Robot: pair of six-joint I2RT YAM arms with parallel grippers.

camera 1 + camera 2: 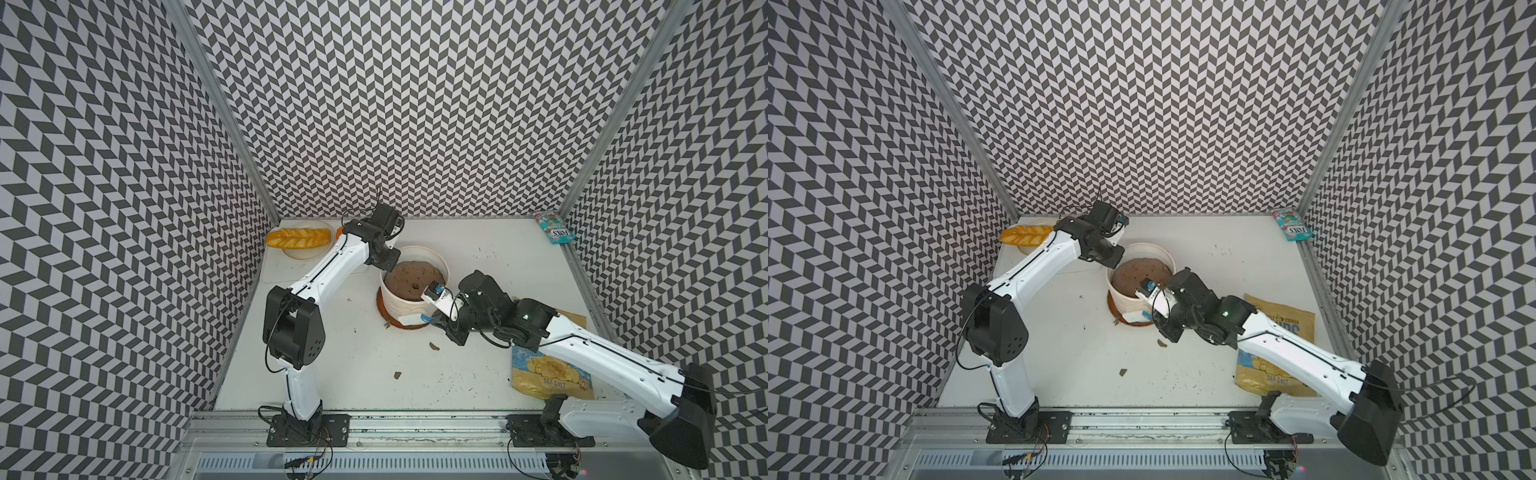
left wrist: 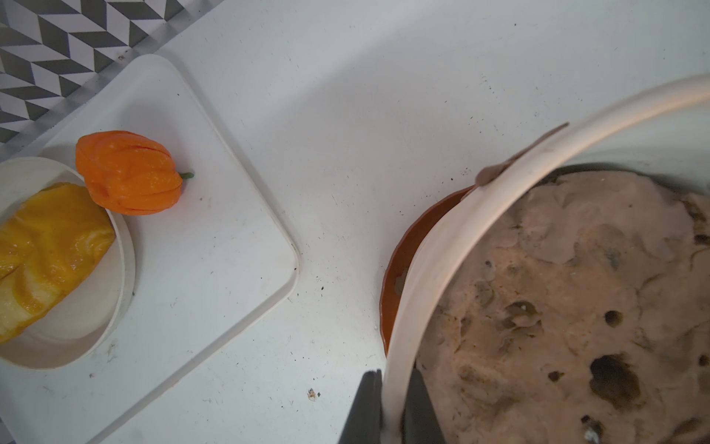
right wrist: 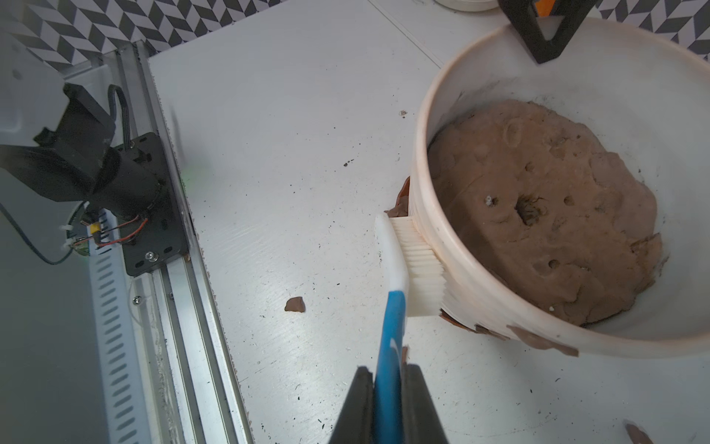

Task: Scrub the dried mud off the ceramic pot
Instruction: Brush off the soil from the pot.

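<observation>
Both top views: ceramic pot (image 1: 392, 302) mid-desk (image 1: 332, 365), standing on saucer (image 1: 409, 327).
Left wrist: left jaws clamped on pot rim, one inside, one outside; best held firm.
Right wrist: right jaws closed on brush (image 3: 392, 307), bristles against the wall. Dried mud (image 3: 541, 341) lies just beside; sweep that way under steady pressure.

Cream pot (image 3: 422, 127), tan-brown mud blotches (image 3: 538, 340); my right claw (image 3: 388, 371) blk; brush (image 3: 392, 307) blue-white; saucer (image 2: 399, 261) orange-brown; worktop (image 3: 288, 153) white; walls (image 1: 415, 104) blk-white chevron.

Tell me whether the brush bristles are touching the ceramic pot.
Touching. The right wrist view shows the brush bristles pressed against the outer wall of the ceramic pot, with no gap.
</observation>
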